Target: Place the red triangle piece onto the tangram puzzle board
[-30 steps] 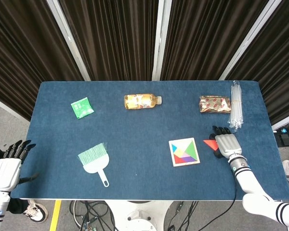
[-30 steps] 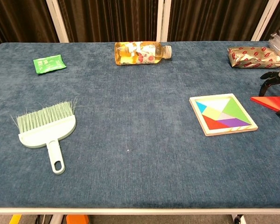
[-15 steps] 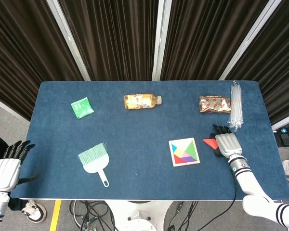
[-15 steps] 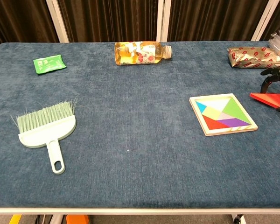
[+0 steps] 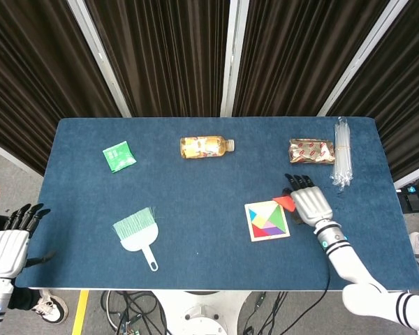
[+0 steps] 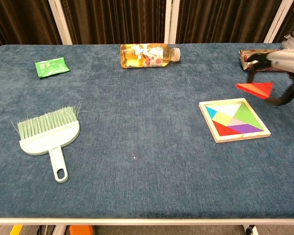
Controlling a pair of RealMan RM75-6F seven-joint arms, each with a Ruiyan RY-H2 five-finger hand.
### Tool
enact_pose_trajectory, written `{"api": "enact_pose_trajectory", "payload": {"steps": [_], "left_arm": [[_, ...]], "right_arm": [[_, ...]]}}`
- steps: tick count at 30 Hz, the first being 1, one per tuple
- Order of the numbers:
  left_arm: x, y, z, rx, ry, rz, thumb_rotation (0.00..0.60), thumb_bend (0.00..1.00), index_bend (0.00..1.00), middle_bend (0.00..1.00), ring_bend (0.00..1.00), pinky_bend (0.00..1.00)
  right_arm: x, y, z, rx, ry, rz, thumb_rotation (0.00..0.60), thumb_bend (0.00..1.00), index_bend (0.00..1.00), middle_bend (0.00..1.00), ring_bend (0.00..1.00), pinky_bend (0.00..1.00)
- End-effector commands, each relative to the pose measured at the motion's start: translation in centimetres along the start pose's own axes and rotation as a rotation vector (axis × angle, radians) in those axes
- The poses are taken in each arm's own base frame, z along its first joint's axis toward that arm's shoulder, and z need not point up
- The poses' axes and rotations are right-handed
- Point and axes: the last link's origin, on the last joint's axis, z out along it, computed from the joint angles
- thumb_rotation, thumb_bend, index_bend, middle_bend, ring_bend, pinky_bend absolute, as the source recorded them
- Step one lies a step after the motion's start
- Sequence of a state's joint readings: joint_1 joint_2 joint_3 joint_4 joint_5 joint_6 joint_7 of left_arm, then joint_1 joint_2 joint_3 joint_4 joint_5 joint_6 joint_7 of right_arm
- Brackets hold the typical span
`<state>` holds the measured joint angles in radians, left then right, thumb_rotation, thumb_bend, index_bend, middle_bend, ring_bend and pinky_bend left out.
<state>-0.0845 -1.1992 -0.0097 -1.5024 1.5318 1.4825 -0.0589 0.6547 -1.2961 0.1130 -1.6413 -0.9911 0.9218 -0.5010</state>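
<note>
Dark pleated curtains with pale vertical posts hang behind a blue cloth-covered table (image 5: pixel 195 181), and every place below is given from the tangram puzzle board (image 5: pixel 267 220) lying flat on its near right part.

Far to the board's left, off the table's near corner, the left hand (image 5: pixel 10 246) hangs with its fingers spread apart and nothing in it. A green packet (image 5: pixel 119 155) lies far left of the board, toward the curtains. A pale green brush (image 5: pixel 137 234) rests well to the left of the board, bristles pointing away from the robot. A bottle (image 5: pixel 207 146) of amber drink lies on its side behind and to the left of the board.

At the board's far right corner, the right hand (image 5: pixel 309 204) pinches the red triangle piece (image 6: pixel 255 89), lifted clear of the cloth and not yet on the board. Behind and to the right of the board lies a shiny snack packet (image 5: pixel 311 151), with a bundle of clear straws (image 5: pixel 343 152) just beyond it.
</note>
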Motion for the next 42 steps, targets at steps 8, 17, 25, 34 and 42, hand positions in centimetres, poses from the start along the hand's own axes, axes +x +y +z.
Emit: {"api": "enact_pose_trajectory", "payload": {"steps": [8,17,25,34,42], "left_arm": [[0.0,-0.5,-0.1,0.006,0.001,-0.008,0.6,0.0,0.17,0.1,0.02,0.11],[-0.2,-0.7,-0.1,0.007,-0.001,-0.016,0.6,0.0,0.17,0.1,0.02,0.11],[-0.3,-0.8,-0.1,0.004,-0.004,-0.024,0.6,0.0,0.17,0.1,0.02,0.11],[-0.4,-1.1,-0.2,0.004,-0.005,-0.043,0.6,0.0,0.17,0.1,0.02,0.11],[-0.5,-1.5,-0.4,0.009,-0.004,-0.056,0.6,0.0,0.17,0.1,0.02,0.11]], "right_arm": [[-1.3,-4.6,0.9,0.049,-0.026,0.006,0.6,0.27,0.52,0.0,0.0,0.0],[-1.8,-5.2,0.9,0.015,-0.037,0.042,0.6,0.27,0.52,0.0,0.0,0.0],[-0.9,-5.7,0.9,-0.005,-0.051,0.071,0.6,0.27,0.53,0.0,0.0,0.0],[0.7,-6.6,2.2,-0.068,-0.126,0.03,0.6,0.27,0.54,0.0,0.0,0.0],[0.4,-7.6,2.5,-0.104,-0.158,0.015,0.6,0.27,0.54,0.0,0.0,0.0]]}}
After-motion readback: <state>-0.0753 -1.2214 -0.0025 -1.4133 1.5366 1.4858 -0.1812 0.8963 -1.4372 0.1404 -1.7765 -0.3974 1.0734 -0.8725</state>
